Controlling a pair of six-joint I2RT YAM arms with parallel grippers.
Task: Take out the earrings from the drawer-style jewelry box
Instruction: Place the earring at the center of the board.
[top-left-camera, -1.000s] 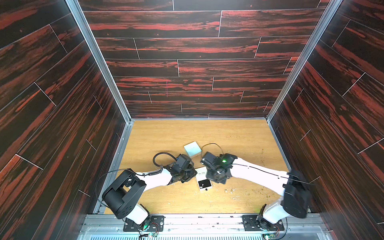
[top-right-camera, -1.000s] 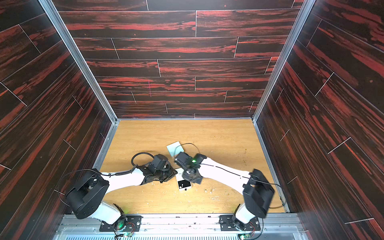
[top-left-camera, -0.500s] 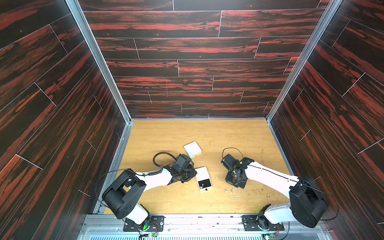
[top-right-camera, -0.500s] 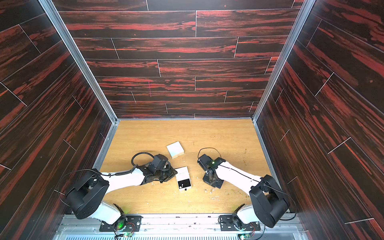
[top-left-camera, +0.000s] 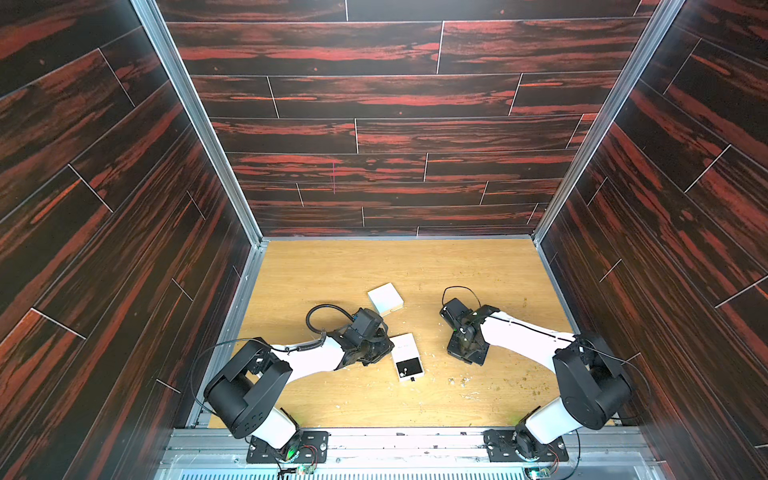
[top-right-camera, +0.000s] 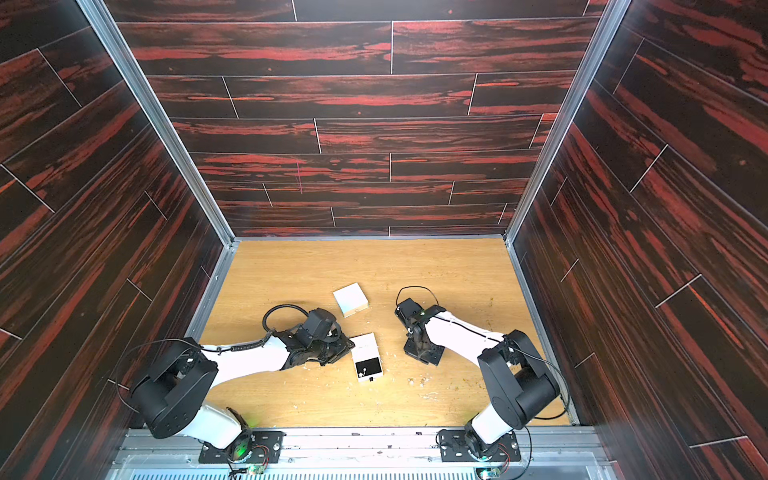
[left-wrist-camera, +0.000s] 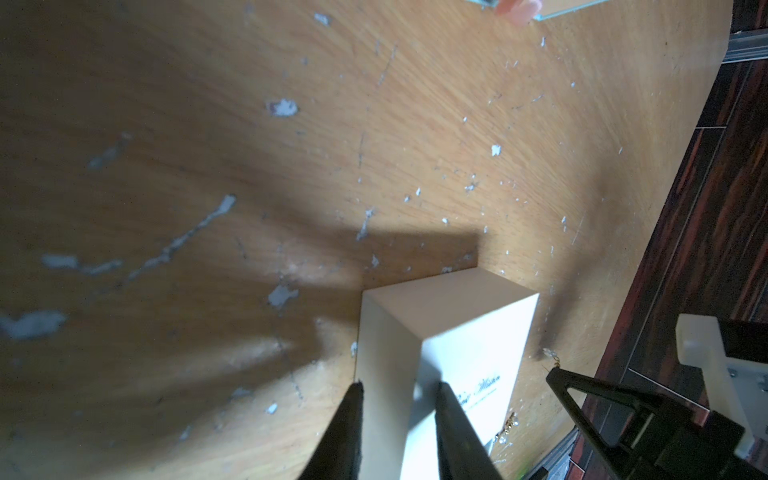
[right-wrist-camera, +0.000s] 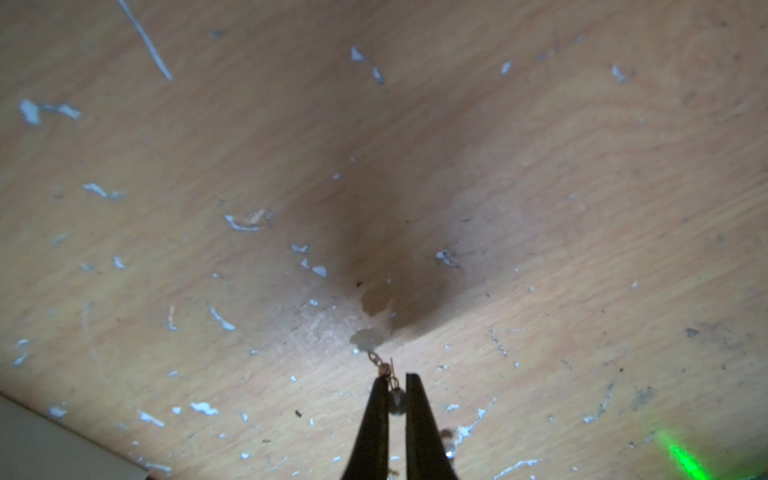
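one earring pinched, box held steady
my right gripper (right-wrist-camera: 392, 392) is shut tight on one earring (right-wrist-camera: 366, 338), a tiny gold chain with a pale bit on the end. it hangs low over the table (right-wrist-camera: 582, 166), well apart from the jewelry box (top-left-camera: 403, 345). i cannot tell if it touches. my left gripper (left-wrist-camera: 400, 384) is clamped on the white side of the box. the drawer (top-left-camera: 409, 377) is pulled out, and what lies in it is too small to see. the earring is so little it could slip out, or stick to my finger when i let go. then it could get lost in the white flecks. if my left hold slides, the box could turn.
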